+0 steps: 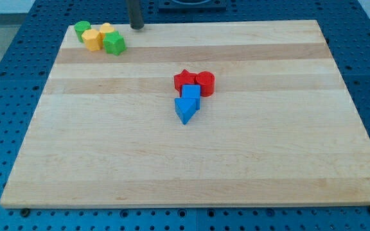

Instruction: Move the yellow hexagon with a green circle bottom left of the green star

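A cluster of blocks sits at the board's top left corner. The green circle is at the far left, the yellow hexagon touches it on its lower right, a second yellow block lies just right of them, and the green star is at the cluster's right end. My tip rests at the board's top edge, a little right of and above the cluster, touching no block.
Near the board's middle lie a red star, a red circle, a blue cube and a blue triangle, all touching. The wooden board lies on a blue perforated table.
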